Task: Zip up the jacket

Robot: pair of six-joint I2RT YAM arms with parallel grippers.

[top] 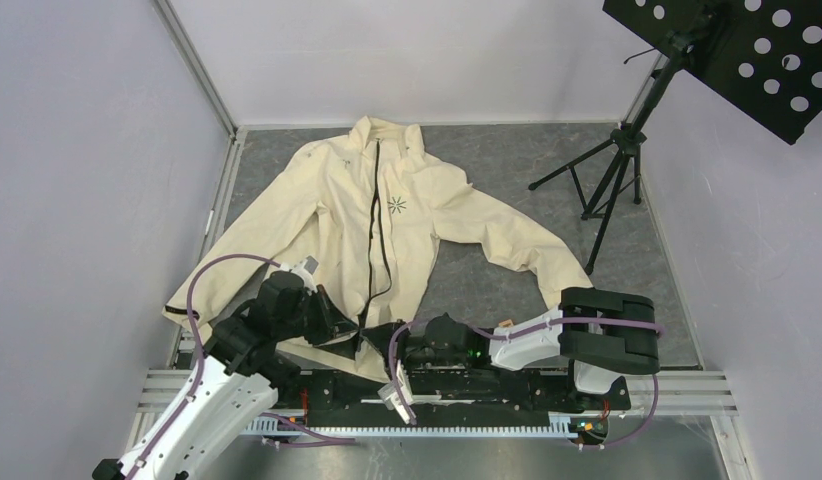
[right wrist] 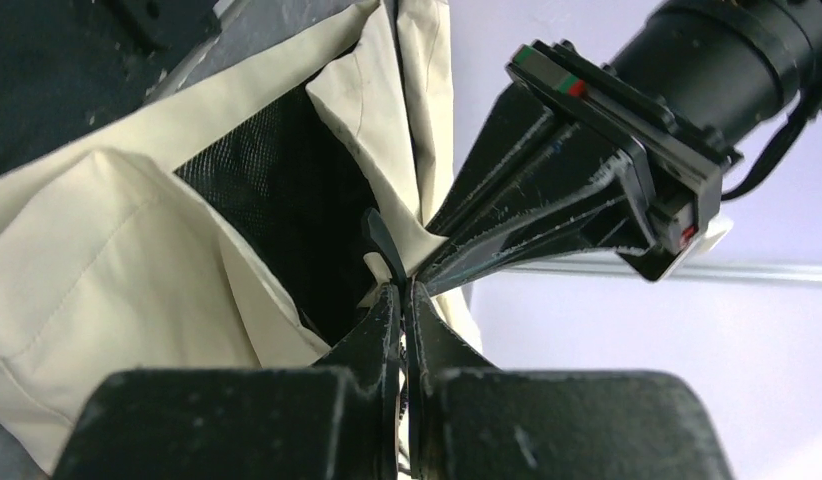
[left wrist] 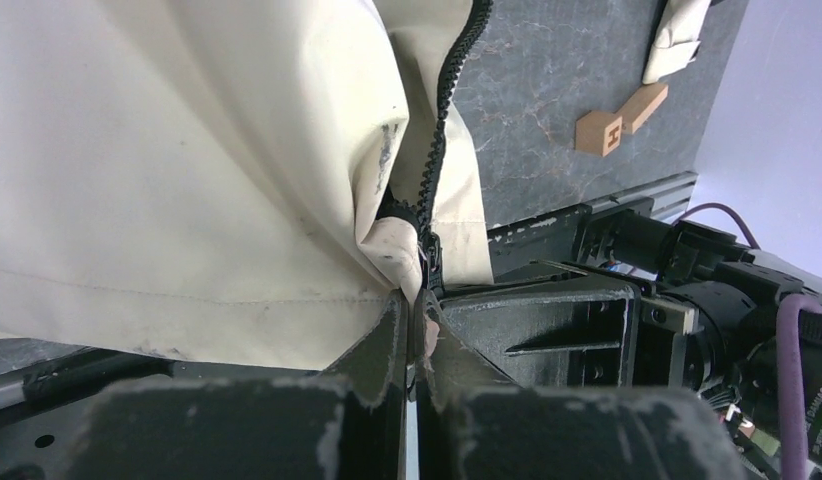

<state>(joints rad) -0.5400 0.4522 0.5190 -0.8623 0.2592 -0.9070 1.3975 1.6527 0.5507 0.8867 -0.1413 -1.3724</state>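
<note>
Near edge, centre: 2 grippers meet at the hem of 1 jacket [top: 332, 200]. L gripper [left wrist: 415, 318] is clamped tight on the hem at the bottom end of the zipper [left wrist: 442, 130]. R gripper [right wrist: 400, 297] is pinched closed on hem fabric just beside it (tips nearly touching). Jacket lies spread front-up, collar toward far edge. 1 tripod stand [top: 627, 138], far-right corner.

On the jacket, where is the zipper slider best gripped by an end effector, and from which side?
Pinch the slider at the jacket hem, coming from the near, hem side: the teeth run away toward the collar, so the pull probably follows them.
</note>
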